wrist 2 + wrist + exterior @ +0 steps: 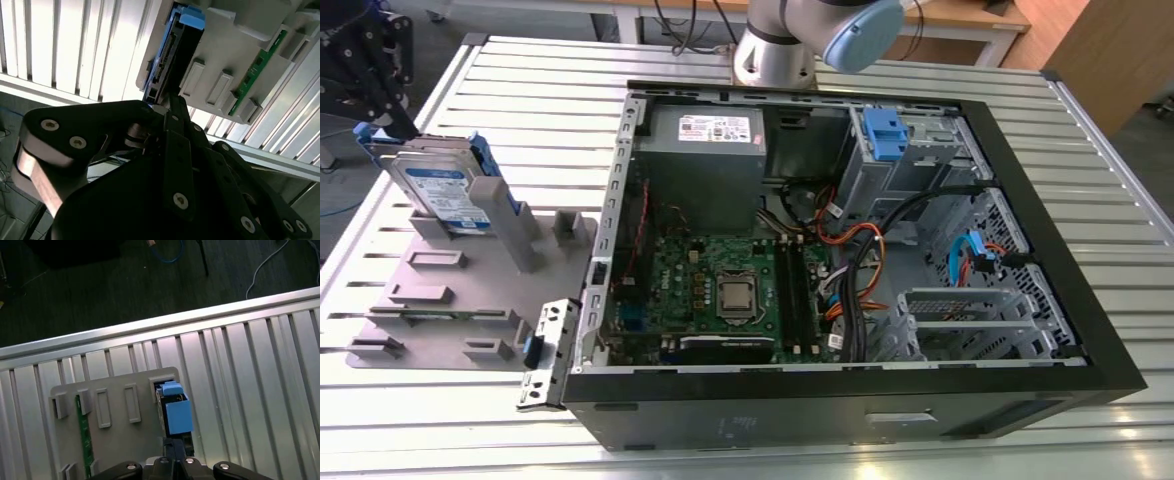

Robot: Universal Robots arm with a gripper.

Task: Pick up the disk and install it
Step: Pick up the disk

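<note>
**One disk upright in its rack, gripper at its end**

On a slatted metal table (520,80), the disk (443,190) stands on edge in a grey holder fixture (454,300) at the exterior view's left, right beside the open computer case (1067,250). Its blue-and-white label faces the camera and its blue carrier frame runs round its edges. The black gripper (400,125) hangs over the disk's upper end. In the second wrist view, the gripper (170,102) has its fingers pressed together, their tips just beside the connector end of the disk (162,60); whether they touch it cannot be told. The first wrist view looks down past the gripper (173,445) onto the blue carrier of the disk (175,412), slotted at the edge of the fixture (120,435), with a green memory stick (84,435) standing in another slot. Inside the case lie a green motherboard (720,270), a grey metal box with a white sticker (707,170), and an upright bay with a blue tab (887,135).
</note>
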